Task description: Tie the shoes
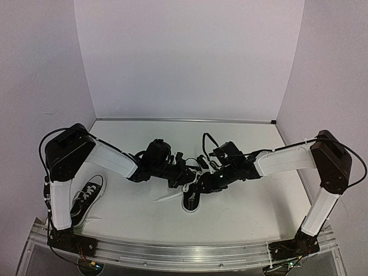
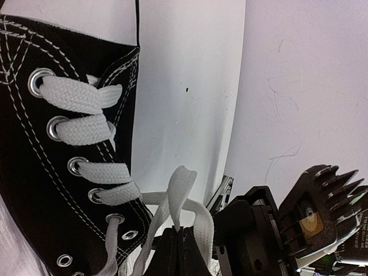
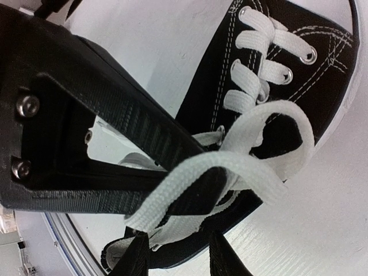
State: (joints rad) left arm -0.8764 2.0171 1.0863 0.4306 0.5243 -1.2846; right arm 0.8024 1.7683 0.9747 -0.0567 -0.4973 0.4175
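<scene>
Two robot arms meet over a black sneaker (image 1: pixel 191 201) standing near the middle of the white table (image 1: pixel 247 213). The left arm (image 1: pixel 109 158) reaches in from the sneaker's left and the right arm (image 1: pixel 284 160) from its right. Seen from the left wrist, the left fingers (image 2: pixel 167 256) are pressed together on the white lace (image 2: pixel 183 184), which rises from between their tips in a small loop just beside the sneaker's upper eyelets (image 2: pixel 115 218). Below that loop, flat crossings of lace run down the row of metal eyelets on the black canvas. From the right wrist, the right fingers (image 3: pixel 126 123) stand apart near another stretch of the same lace, a flat strand lying across the left gripper. It curves in a loop back toward the sneaker's tongue. The sneaker's white sole edge (image 3: pixel 352 86) rests on the table. A loose lace end (image 1: pixel 165 197) trails across the table to the sneaker's left. The second sneaker (image 1: pixel 86 201) of the pair sits well to the left of the first, close against the left arm's upright white link, with neither arm's fingers near it.
</scene>
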